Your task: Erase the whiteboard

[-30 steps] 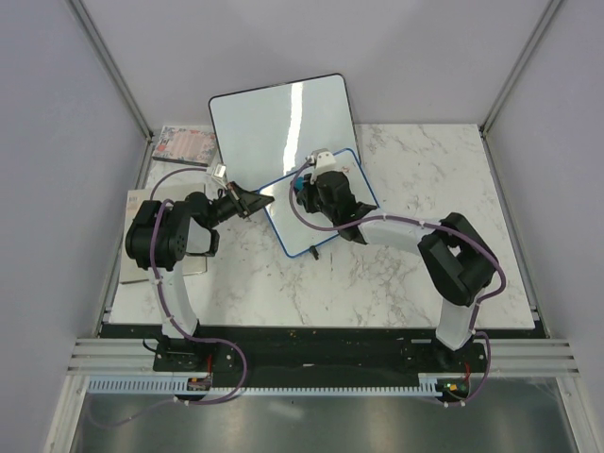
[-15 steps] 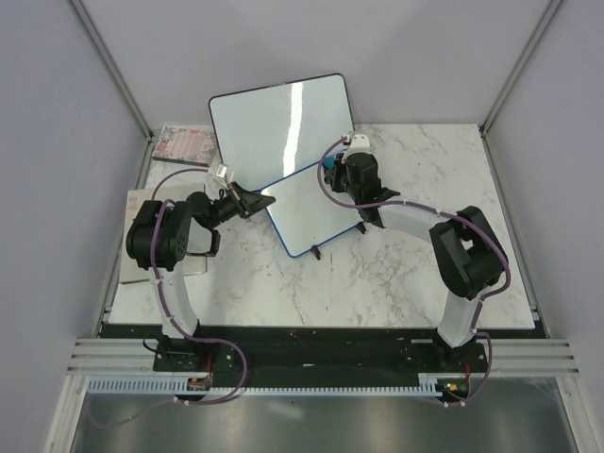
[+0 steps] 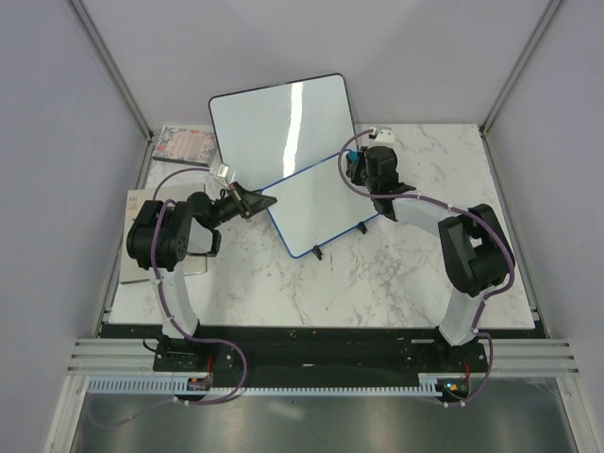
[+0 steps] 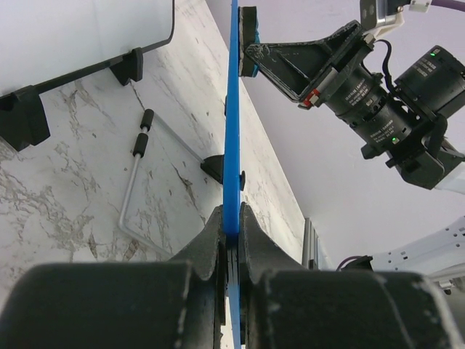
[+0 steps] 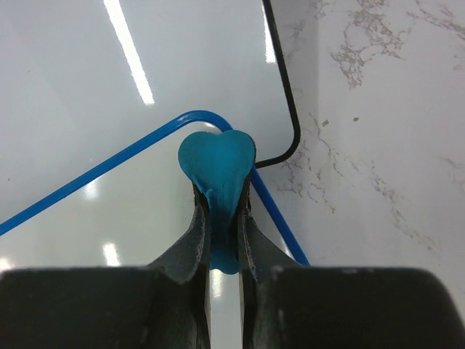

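The left fingers [image 4: 215,234] are clamped on the blue frame of the whiteboard [image 3: 316,208], pinching its left corner. In the left wrist view the frame runs edge-on as a thin blue line straight out of the grip. The whiteboard sits mid-bench, turned at an angle to the bench edges, its left corner toward the left arm and its far right corner toward the right arm. Its frame is blue with rounded corners, and its face is glossy white, carrying reflected strips of ceiling light. Two small black feet [image 3: 318,252] show along its near long edge, and a bent metal rod [image 4: 134,182] of its stand is behind it.

At the far right corner, the right fingers [image 5: 200,225] are closed on a teal, heart-shaped eraser [image 5: 216,163], which rests over the rounded corner of the frame.

The bench [image 3: 396,274] is white marble with grey veining. Behind the whiteboard, a larger black-framed board [image 3: 283,118] stands on black feet at the far edge. A printed card [image 3: 184,143] lies in the far left corner. Pale lilac walls and slanted metal posts [image 3: 113,66] close in the space.
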Motion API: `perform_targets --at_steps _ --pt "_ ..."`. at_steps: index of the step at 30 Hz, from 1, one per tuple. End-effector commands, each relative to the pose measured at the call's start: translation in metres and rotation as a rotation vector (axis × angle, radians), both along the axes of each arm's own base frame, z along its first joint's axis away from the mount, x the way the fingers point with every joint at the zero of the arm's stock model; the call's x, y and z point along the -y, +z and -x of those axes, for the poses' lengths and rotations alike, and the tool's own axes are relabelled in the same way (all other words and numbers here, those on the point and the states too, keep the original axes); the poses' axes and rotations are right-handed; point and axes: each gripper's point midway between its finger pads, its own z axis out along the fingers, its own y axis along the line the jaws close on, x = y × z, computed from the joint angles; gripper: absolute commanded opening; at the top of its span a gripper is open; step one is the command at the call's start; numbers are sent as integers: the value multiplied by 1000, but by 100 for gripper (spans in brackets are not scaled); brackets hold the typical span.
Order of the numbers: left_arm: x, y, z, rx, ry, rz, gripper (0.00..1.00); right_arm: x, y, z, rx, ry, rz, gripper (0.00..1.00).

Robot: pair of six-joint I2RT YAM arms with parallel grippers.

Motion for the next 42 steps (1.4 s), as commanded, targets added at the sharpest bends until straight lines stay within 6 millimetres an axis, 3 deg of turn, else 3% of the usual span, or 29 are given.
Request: perform_targets --at_steps 1,11,18,29,42 --pt "18 14 40 265 -182 -44 2 76 -98 36 -300 -168 216 0" --pt "18 15 40 268 -185 -43 2 71 -109 43 -335 -122 205 0" --pt "18 17 39 271 -184 -42 2 55 -105 59 -337 -38 142 0" --pt "20 19 40 274 -188 -41 2 -10 -97 80 -294 121 178 0" --pt "23 19 41 278 -197 -40 2 -110 -78 112 -222 355 173 0"
